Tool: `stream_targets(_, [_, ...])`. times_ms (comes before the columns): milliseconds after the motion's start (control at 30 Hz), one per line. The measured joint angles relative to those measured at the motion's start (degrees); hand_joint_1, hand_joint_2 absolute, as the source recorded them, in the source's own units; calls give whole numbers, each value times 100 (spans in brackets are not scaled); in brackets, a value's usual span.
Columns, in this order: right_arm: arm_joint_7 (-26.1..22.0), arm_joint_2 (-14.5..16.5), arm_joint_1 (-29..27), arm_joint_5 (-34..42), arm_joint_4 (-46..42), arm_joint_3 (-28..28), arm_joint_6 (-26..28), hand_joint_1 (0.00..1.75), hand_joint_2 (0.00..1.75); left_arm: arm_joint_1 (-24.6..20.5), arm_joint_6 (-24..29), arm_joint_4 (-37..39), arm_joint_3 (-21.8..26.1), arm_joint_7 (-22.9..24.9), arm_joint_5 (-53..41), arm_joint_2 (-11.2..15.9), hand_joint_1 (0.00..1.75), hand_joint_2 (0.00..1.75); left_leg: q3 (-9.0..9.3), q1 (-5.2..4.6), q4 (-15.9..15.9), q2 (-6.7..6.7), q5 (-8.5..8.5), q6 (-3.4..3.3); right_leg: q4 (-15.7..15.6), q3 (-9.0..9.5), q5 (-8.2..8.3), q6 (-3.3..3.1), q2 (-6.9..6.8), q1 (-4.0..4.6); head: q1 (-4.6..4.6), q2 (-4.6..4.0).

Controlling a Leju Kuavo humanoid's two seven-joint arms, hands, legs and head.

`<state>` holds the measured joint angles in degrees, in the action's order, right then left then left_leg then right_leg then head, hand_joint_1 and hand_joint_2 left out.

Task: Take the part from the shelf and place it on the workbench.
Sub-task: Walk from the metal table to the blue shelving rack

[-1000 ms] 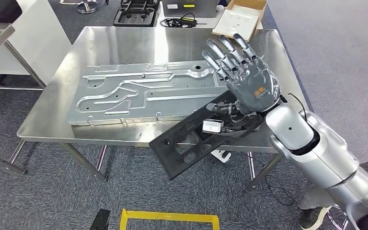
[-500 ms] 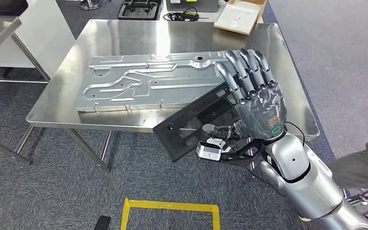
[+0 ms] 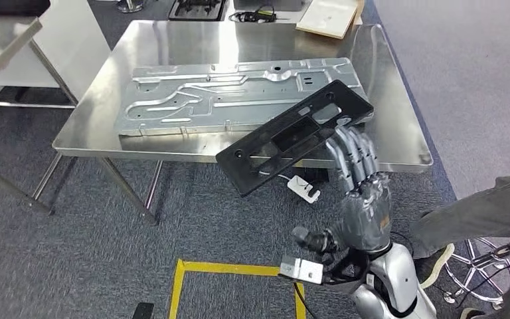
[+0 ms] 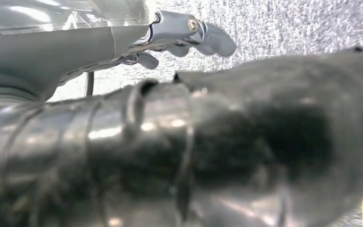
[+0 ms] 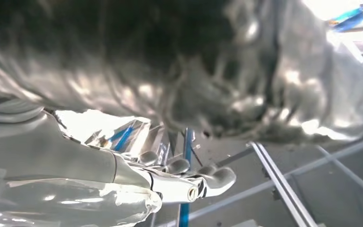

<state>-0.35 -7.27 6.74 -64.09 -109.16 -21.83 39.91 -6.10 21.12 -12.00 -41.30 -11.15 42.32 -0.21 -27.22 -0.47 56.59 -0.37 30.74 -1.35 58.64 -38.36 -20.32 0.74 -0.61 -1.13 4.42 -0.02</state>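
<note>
The black plastic part [image 3: 295, 136] lies slantwise on the steel workbench [image 3: 239, 40]. Its far end rests over the right end of a large silver stamped panel [image 3: 226, 96], and its near end overhangs the bench's front edge. My right hand [image 3: 362, 199] hangs below and in front of that edge, apart from the part, with its fingers stretched out and nothing in it. The same hand [image 5: 184, 184] appears in the right wrist view. In the left wrist view my left hand [image 4: 189, 33] hangs over grey carpet, fingers loose and holding nothing.
A person's leg [image 3: 478, 212] and a chair base stand close at the right. A yellow floor marking [image 3: 232, 269] lies in front of me and a white power strip [image 3: 303, 189] sits under the bench. A cardboard box [image 3: 332, 16] is behind the bench, another table [image 3: 0, 40] at the left.
The camera has shifted. My right hand has come off the black part and dropped below the bench edge. The part now lies further onto the bench, overlapping the silver panel.
</note>
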Motion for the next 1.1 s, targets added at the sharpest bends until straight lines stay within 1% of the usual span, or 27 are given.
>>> stream_targets(33, [34, 13, -109, -56, 3, 27, -1, 0, 0, 5, 3, 0, 1, -10, 11, -4, 0, 0, -37, 4, -32, 17, -69, -47, -5, -11, 4, 29, 11, -7, 12, 0])
stream_targets(67, [73, 20, -215, -87, 8, 53, -1, 0, 0, 7, 5, 0, 3, -15, 17, -10, 0, 0, -87, 14, -58, 35, -146, -102, 47, -43, -101, 52, 24, -6, 11, 0])
stream_targets(100, [114, 23, -316, -99, 18, 86, -2, 0, 0, 8, 8, 0, 6, -19, 21, -15, 0, 0, -152, 25, -88, 53, -235, -154, 202, -98, -327, 67, 36, -2, -8, 0])
stream_targets(133, [182, 23, -411, -124, 36, 118, -2, 0, 0, 6, 13, 0, 10, -22, 24, -21, 0, 0, -228, 26, -98, 68, -313, -192, 473, -168, -653, 74, 43, -6, -20, -1])
stream_targets(167, [282, 22, -502, -178, 70, 143, -2, 0, 0, 5, 20, 0, 15, -27, 28, -23, 0, 0, -318, 18, -98, 70, -388, -220, 814, -235, -974, 86, 44, -1, -30, -1])
stream_targets(200, [408, 19, -598, -271, 129, 158, -3, 0, 0, 5, 26, 0, 22, -35, 33, -23, 0, 0, -413, 7, -91, 72, -464, -229, 1165, -277, -1180, 99, 44, -1, -37, -1])
stream_targets(233, [548, 13, -705, -391, 214, 165, -3, 0, 0, 5, 30, 0, 33, -45, 36, -24, 0, 0, -519, -3, -80, 74, -542, -228, 1430, -265, -1218, 112, 44, -2, -38, -1])
stream_targets(267, [664, 4, -815, -516, 316, 167, -4, 0, 0, 6, 32, 0, 43, -56, 36, -26, 0, 0, -633, -8, -61, 75, -615, -221, 1549, -186, -1118, 120, 44, -3, -39, 0])
stream_targets(300, [746, -5, -924, -631, 421, 172, -5, 0, 0, 7, 32, 0, 53, -65, 35, -28, 0, 0, -753, -11, -31, 74, -684, -206, 1487, -19, -949, 122, 44, -4, -40, 0])
stream_targets(333, [774, -13, -1016, -711, 509, 182, -6, 0, 0, 7, 32, 0, 60, -72, 36, -30, 0, 0, -863, -12, 13, 73, -742, -183, 1246, 238, -816, 116, 44, -6, -40, 0])
stream_targets(367, [736, -16, -1088, -755, 586, 204, -6, 0, 0, 8, 32, 0, 62, -77, 40, -31, 0, 0, -964, -21, 67, 70, -786, -157, 857, 558, -815, 105, 44, 2, -42, 0])
stream_targets(433, [463, 15, -1230, -730, 751, 322, -4, 0, 0, 6, 31, 0, 67, -85, 60, -31, 0, 0, -1090, -33, 163, 72, -865, -95, 142, 1039, -1008, 51, 49, 27, -36, 0])
stream_targets(467, [260, 55, -1321, -694, 856, 420, -4, 0, 0, 6, 27, 0, 71, -89, 72, -32, 0, 0, -1120, -31, 178, 72, -912, -65, -49, 1133, -1089, 15, 50, 50, -36, 0])
stream_targets(533, [-93, 160, -1499, -643, 1070, 635, -5, 0, 0, 16, 14, 1, 80, -90, 90, -32, 0, 0, -1144, 0, 184, 66, -977, -5, -103, 1083, -1035, -77, 36, 65, -47, 0])
stream_targets(567, [-212, 202, -1553, -632, 1163, 723, -5, 0, 0, 30, 3, 1, 84, -89, 99, -32, 0, 0, -1183, 17, 234, 61, -899, 30, -105, 1035, -977, -125, 28, 64, -55, 0])
stream_targets(600, [-308, 248, -1578, -623, 1250, 799, -5, 0, 0, 45, -14, 2, 87, -90, 113, -33, 0, 0, -1241, 34, 372, 57, -707, 68, -111, 972, -910, -169, 23, 54, -47, 0])
stream_targets(633, [-424, 305, -1593, -603, 1356, 886, -5, 0, 0, 55, -42, 2, 90, -95, 133, -35, 0, 0, -1317, 54, 609, 56, -419, 105, -115, 892, -841, -206, 20, 45, -39, 0])
stream_targets(700, [-790, 497, -1656, -523, 1660, 1180, -4, 0, 0, 52, -132, 2, 99, -114, 191, -47, 0, 0, -1440, 76, 1255, 56, 137, 157, -112, 723, -712, -230, 22, 52, -14, 1])
stream_targets(733, [-1027, 615, -1707, -465, 1853, 1386, -4, 0, 0, 46, -183, 2, 105, -123, 218, -54, 0, 0, -1441, 82, 1520, 56, 240, 166, -106, 633, -650, -227, 14, 56, -16, 0])
stream_targets(767, [-1275, 737, -1752, -403, 2055, 1614, -4, 0, 0, 42, -232, 2, 110, -129, 244, -58, 0, 0, -1374, 83, 1652, 56, 195, 165, -95, 543, -589, -220, 7, 58, -16, 0])
stream_targets(800, [-1530, 848, -1773, -341, 2267, 1846, -4, 0, 0, 43, -274, 2, 113, -128, 260, -61, 0, 0, -1219, 81, 1614, 55, 40, 154, -80, 449, -530, -211, 5, 58, -16, 0])
stream_targets(833, [-1761, 950, -1769, -288, 2476, 2083, -4, 0, 0, 45, -310, 2, 114, -125, 275, -62, 0, 0, -975, 77, 1407, 55, -130, 136, -62, 362, -474, -199, 8, 55, -15, 0])
stream_targets(867, [-1993, 1051, -1744, -240, 2694, 2337, -4, 0, 0, 39, -335, 2, 115, -117, 287, -62, 0, 0, -671, 66, 1056, 54, -199, 106, -45, 291, -424, -181, 13, 52, -13, 0])
stream_targets(933, [-2410, 1221, -1659, -170, 3137, 2863, -4, 0, 0, 15, -357, 2, 115, -92, 313, -62, 0, 0, -120, 27, 280, 50, -79, 32, -22, 202, -339, -125, 9, 50, -16, 0])
stream_targets(967, [-2569, 1290, -1567, -125, 3432, 3153, -4, 0, 0, 2, -367, 2, 117, -72, 336, -62, 0, 0, 17, 5, 29, 50, 31, -5, -25, 182, -296, -90, 1, 46, -17, 0])
stream_targets(1033, [-2615, 1370, -1217, 89, 4347, 3811, -33, 0, 0, 1, -414, 2, 124, -18, 385, -62, 0, 0, 70, -5, -167, 70, 50, -76, -38, 167, -222, -16, -3, 38, -17, 0])
stream_targets(1100, [-2193, 1389, -820, 463, 5519, 4511, -237, 0, 0, 14, -474, 2, 128, 43, 417, -67, 0, 0, 53, 11, -242, 101, -61, -160, 130, 93, -355, 36, 17, 29, -30, 0])
